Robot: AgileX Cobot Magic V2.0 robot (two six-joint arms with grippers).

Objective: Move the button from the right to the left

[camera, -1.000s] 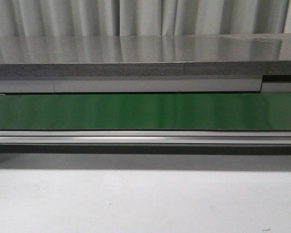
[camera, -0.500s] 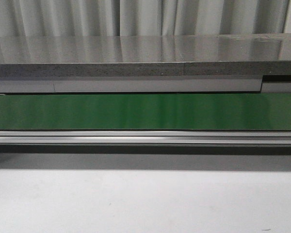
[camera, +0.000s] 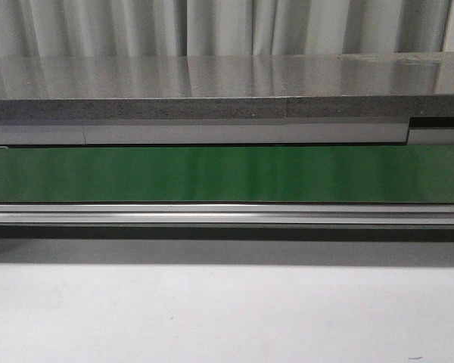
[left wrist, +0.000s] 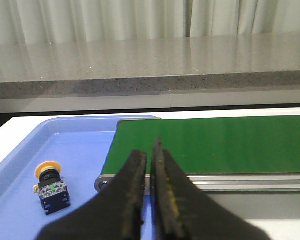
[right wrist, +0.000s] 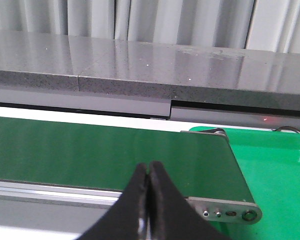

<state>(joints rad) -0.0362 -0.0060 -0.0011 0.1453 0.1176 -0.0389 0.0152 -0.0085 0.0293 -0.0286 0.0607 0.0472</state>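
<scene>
The button [left wrist: 49, 185], with a yellow-orange cap and a black body, lies in the blue tray [left wrist: 85, 145] at the left end of the green conveyor belt [left wrist: 215, 142], seen in the left wrist view. My left gripper [left wrist: 149, 159] is shut and empty, hanging over the belt's left end, to the right of the button and apart from it. My right gripper [right wrist: 149, 170] is shut and empty over the near edge of the belt [right wrist: 110, 152] near its right end. Neither gripper nor the button shows in the front view.
The green belt [camera: 227, 174] runs across the front view with an aluminium rail [camera: 227, 214] along its near side. A grey stone counter [camera: 227, 87] stands behind it, with curtains beyond. A green tray [right wrist: 275, 165] sits at the belt's right end.
</scene>
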